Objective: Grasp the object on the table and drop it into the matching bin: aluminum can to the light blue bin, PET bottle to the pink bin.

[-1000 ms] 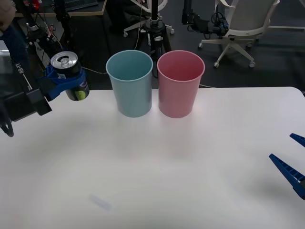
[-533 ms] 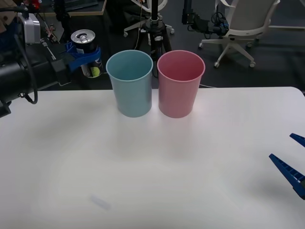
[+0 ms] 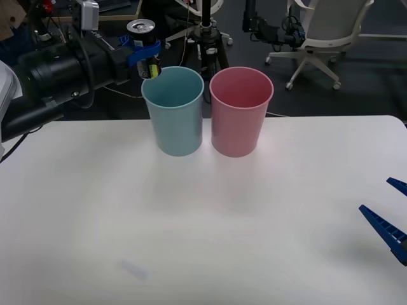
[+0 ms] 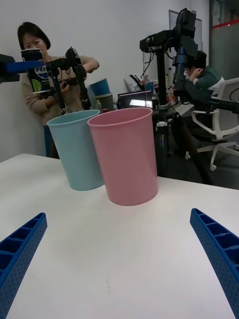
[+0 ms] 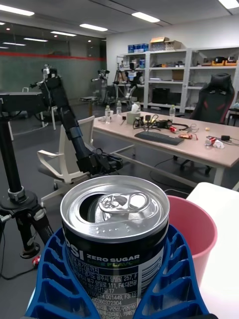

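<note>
My left gripper (image 3: 145, 52) is shut on the aluminum can (image 3: 144, 46), held upright in the air just left of and above the rim of the light blue bin (image 3: 173, 113). The left wrist view looks down on the can's silver top with its pull tab (image 5: 115, 209), clasped between the blue fingers (image 5: 174, 269). The pink bin (image 3: 240, 112) stands beside the light blue one at the back of the white table (image 3: 203, 229). From the right wrist view the can (image 4: 35, 70) hangs above the light blue bin (image 4: 77, 149). My right gripper (image 3: 393, 219) rests open at the table's right edge.
Tripods, an office chair and cables stand on the dark floor behind the table. A faint smudge (image 3: 133, 270) marks the tabletop near the front left. A person (image 4: 37, 75) stands in the room behind the bins.
The left arm has carried the can to the right, from the table's left edge to just beside the light blue bin's rim. The right gripper has not moved.
</note>
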